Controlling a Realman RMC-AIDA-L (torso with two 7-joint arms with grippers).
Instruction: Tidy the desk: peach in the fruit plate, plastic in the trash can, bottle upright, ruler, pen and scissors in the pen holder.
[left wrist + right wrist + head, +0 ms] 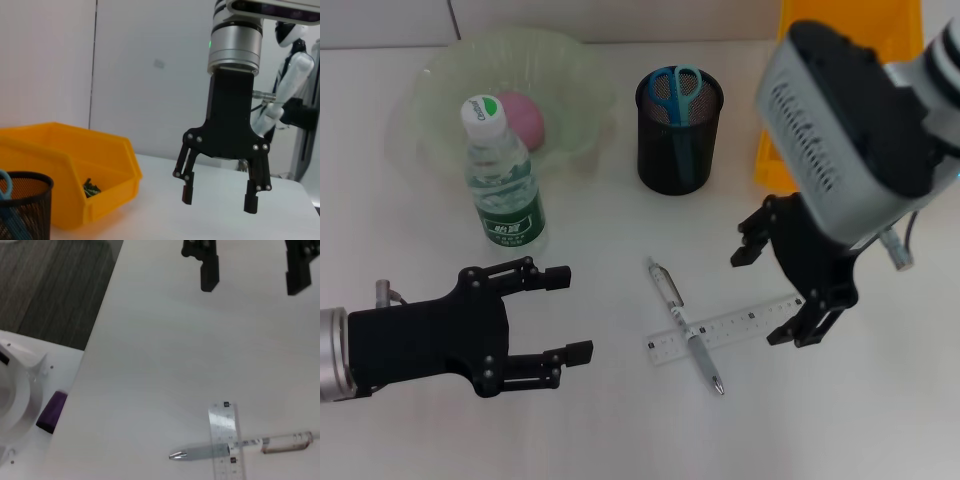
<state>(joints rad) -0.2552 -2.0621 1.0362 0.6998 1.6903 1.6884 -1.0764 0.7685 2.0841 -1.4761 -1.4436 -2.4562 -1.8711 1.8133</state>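
1. The left gripper (575, 312) hovers at 8 o'clock above the white surface (620, 430), nearest the robot. Its fingers are spread apart and hold nothing.
2. The pen (686, 325) lies near centre, just toward 5 o'clock, with its metal tip pointing toward 5 o'clock. The right wrist view shows the same pen (240, 446) with its silver tip clear of the ruler.
3. The ruler (724, 328), clear with black marks, lies across the pen at an angle; the two touch where they cross. In the right wrist view the ruler (227, 440) crosses the pen's barrel.
4. The right gripper (772, 296) hangs at 4 o'clock, directly over the ruler's 3 o'clock end. Its fingers are apart and grip nothing. The left wrist view shows this gripper (220, 196) pointing straight down, clear of the surface.
5. The bottle (502, 180) stands upright at 10 o'clock, with a white cap and green label.
6. The pen holder (678, 130), a black mesh cup, stands at 12 o'clock. The scissors (674, 92) stand inside it, blue handles up.
7. The fruit plate (440, 80), a pale translucent bowl, sits at 11 o'clock behind the bottle. The peach (524, 118) rests inside it.
8. The trash can (772, 150), a yellow bin, sits at 1 o'clock, partly hidden by the right arm.
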